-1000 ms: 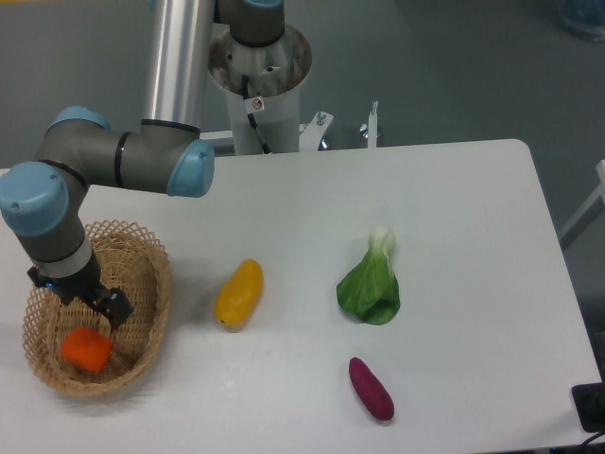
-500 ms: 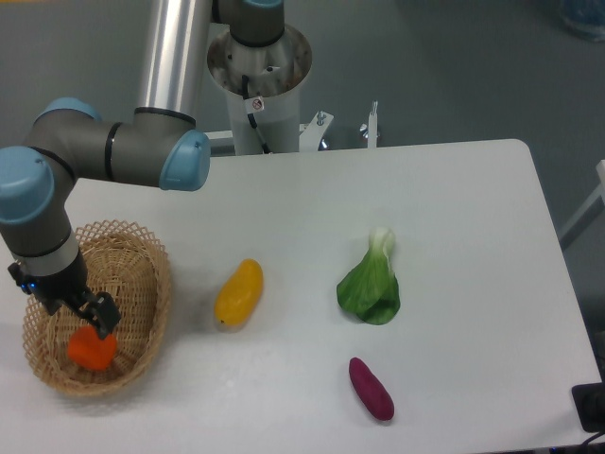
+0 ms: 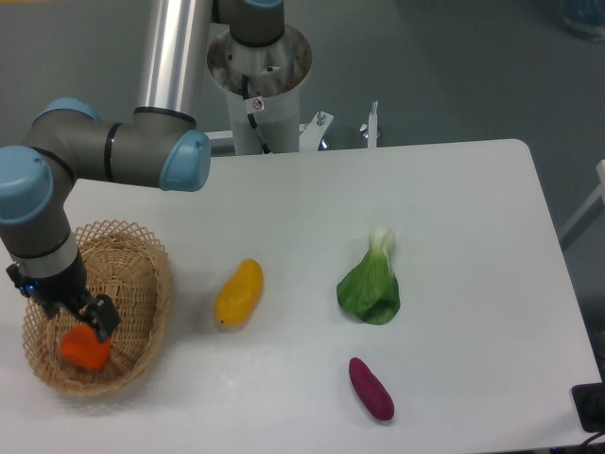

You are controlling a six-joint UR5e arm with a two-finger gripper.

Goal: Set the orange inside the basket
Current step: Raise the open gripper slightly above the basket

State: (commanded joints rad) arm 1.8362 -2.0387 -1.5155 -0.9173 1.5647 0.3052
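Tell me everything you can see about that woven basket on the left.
The basket is an oval, shallow, light-tan piece that looks like woven wicker, with an open lattice rim. It sits upright on the white table near its left edge. The orange lies inside it, towards the front. The end effector hovers over it, right above the orange; the arm hides part of the rim.

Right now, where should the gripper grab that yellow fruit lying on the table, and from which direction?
Grip the yellow fruit across its narrow middle, coming straight down from above. It lies flat on the table, elongated and tilted, so probably close the fingers across its short axis, with open space on both sides.
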